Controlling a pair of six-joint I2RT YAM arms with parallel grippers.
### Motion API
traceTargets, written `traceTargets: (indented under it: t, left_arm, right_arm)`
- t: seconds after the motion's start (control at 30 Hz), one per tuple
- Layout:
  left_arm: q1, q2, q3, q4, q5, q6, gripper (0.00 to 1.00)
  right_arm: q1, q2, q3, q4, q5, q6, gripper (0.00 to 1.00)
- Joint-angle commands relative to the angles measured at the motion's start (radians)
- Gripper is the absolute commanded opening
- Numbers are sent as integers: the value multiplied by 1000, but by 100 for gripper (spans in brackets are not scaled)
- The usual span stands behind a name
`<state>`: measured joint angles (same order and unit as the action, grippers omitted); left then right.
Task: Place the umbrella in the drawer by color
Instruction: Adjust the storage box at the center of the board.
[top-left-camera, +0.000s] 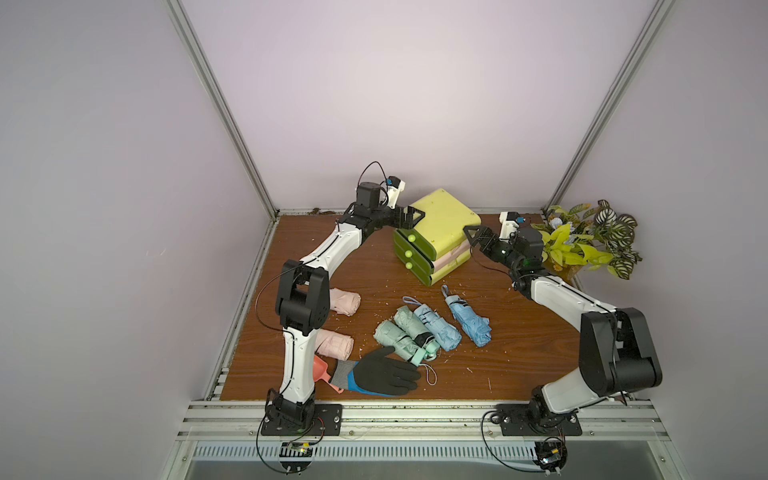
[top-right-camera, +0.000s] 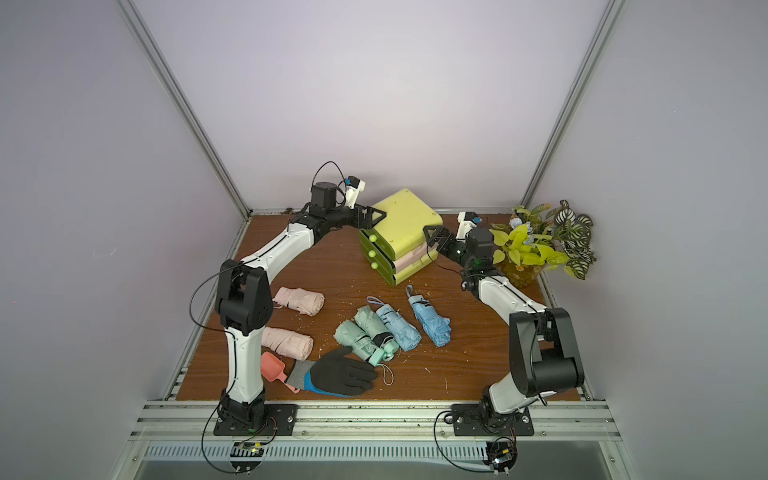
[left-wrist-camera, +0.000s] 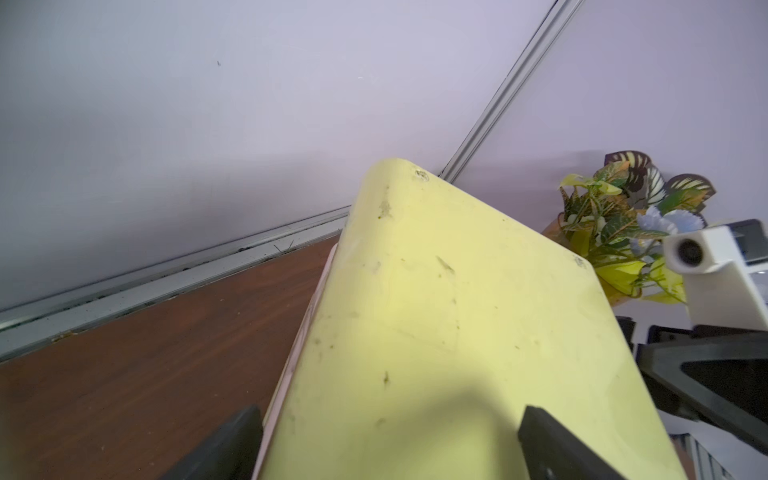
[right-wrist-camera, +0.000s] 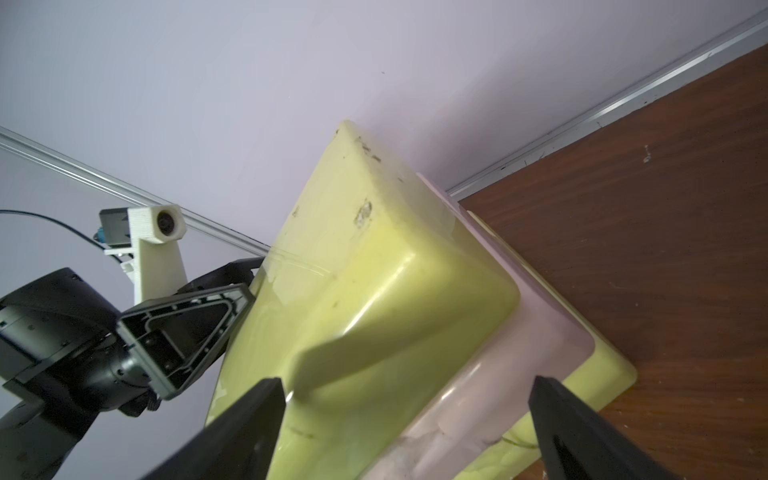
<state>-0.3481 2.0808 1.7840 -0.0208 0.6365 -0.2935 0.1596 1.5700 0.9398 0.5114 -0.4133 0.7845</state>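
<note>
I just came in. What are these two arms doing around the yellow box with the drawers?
Both arms reach to the drawer unit at the back of the table. The left end effector and the right end effector are on opposite sides of it, both open and holding nothing. Its three drawers look closed. Six folded umbrellas lie on the table: two pink umbrellas, two green umbrellas and two blue umbrellas. A glove and a scoop lie near the front.
</note>
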Motion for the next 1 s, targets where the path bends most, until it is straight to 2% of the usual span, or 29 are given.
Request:
traceTargets:
  t: [0.0,0.2,0.27,0.37,0.5,0.67,0.8,0.87,0.97]
  left_arm:
    - [-3,-114,-93,116,33,-95,100]
    - [-16,-320,-356,224,-91,-166,100]
    - [-34,-392,-441,242,-165,-171,100]
    - [-71,-466,-539,253,-271,-177,100]
    - [-89,-526,-643,298,-341,-224,100]
    - [-88,-577,-662,254,-431,-187,100]
    - [-81,-584,-640,188,-505,-164,100]
    - [-71,-588,-645,173,-516,-173,100]
    - [-54,-599,-670,175,-528,-187,100]
  right_arm:
    - [48,21,106,32,-60,-31,100]
    - [119,126,245,-54,-98,-82,100]
    - [138,159,292,-90,-108,-106,100]
    - [162,223,383,-166,-135,-154,100]
    - [185,319,531,-294,-157,-245,99]
    - [192,378,680,-434,-84,-392,100]
    - [190,389,837,-656,69,-518,99]
    - [190,343,840,-724,167,-544,100]
    - [189,202,709,-709,289,-530,99]
